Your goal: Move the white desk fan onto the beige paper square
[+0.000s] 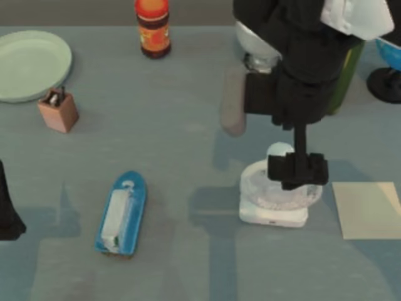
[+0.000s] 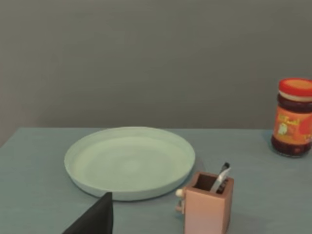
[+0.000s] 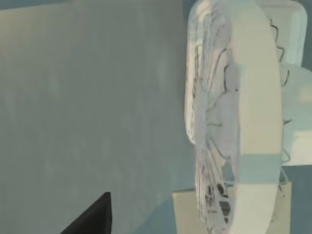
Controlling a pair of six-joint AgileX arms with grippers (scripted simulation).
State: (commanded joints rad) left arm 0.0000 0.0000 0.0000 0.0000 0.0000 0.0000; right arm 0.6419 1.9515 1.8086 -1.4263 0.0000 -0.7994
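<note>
The white desk fan (image 1: 263, 191) stands upright on its rectangular base at the table's right of centre, with its round knob toward the back. My right gripper (image 1: 297, 170) hangs directly over the fan's top rim, open, with the fan ring (image 3: 243, 122) close beside its one visible finger (image 3: 95, 217). The beige paper square (image 1: 369, 210) lies flat just right of the fan, apart from it, and the paper square (image 3: 183, 214) also shows past the grille. My left gripper (image 1: 7, 219) is parked at the left edge, with one finger (image 2: 97, 219) in view.
A pale green plate (image 1: 28, 63) lies at the back left with a small pink-brown holder (image 1: 57, 110) beside it. A red-lidded jar (image 1: 153, 28) stands at the back. A blue and white oblong object (image 1: 122, 213) lies front left. A silver cup (image 1: 257, 47) is partly hidden behind the right arm.
</note>
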